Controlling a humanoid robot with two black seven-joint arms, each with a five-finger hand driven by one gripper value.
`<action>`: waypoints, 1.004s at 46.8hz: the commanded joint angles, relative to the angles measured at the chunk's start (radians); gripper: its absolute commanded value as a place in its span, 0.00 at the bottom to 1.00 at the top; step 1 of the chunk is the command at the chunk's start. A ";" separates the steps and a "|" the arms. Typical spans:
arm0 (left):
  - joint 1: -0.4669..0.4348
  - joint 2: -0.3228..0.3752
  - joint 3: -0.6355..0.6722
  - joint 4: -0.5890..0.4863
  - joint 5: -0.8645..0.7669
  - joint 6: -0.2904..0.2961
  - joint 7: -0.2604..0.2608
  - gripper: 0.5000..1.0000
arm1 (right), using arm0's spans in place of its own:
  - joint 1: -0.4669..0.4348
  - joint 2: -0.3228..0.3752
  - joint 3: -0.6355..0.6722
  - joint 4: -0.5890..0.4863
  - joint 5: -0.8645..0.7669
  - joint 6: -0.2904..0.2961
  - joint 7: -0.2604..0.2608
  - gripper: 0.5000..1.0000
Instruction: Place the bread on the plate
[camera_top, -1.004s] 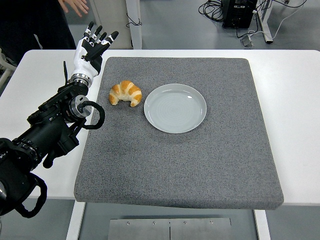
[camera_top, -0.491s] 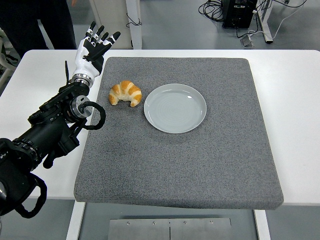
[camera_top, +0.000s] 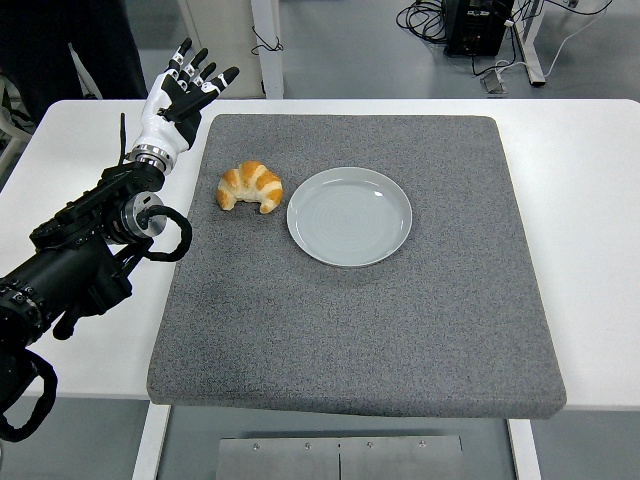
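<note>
1. Head view: the robot's left hand (camera_top: 180, 95) is raised above the far left corner of a grey mat (camera_top: 400, 330), its fingers (camera_top: 205, 72) spread wide and holding nothing.
2. The black left arm (camera_top: 85, 255) reaches in from the picture's left edge over the white table (camera_top: 590, 180), with a loop of black cable beside the wrist.
3. A golden croissant (camera_top: 251, 187) lies on the mat, just left of a pale round plate (camera_top: 349, 216), near its rim but not on it.
4. The hand is apart from the croissant, up and to its left.
5. A person in dark clothing (camera_top: 60, 45) stands at the top left corner, beyond the table's far edge.
</note>
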 joint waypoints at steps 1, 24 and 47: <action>0.000 0.042 0.043 -0.043 0.030 0.003 0.000 0.94 | 0.001 0.000 0.000 0.000 0.000 -0.001 0.000 1.00; -0.034 0.192 0.163 -0.087 0.217 0.011 0.002 0.94 | 0.001 0.000 0.000 0.000 0.000 -0.001 0.000 1.00; -0.112 0.341 0.338 -0.199 0.487 0.009 0.004 0.94 | 0.001 0.000 0.000 0.000 0.000 0.001 0.000 1.00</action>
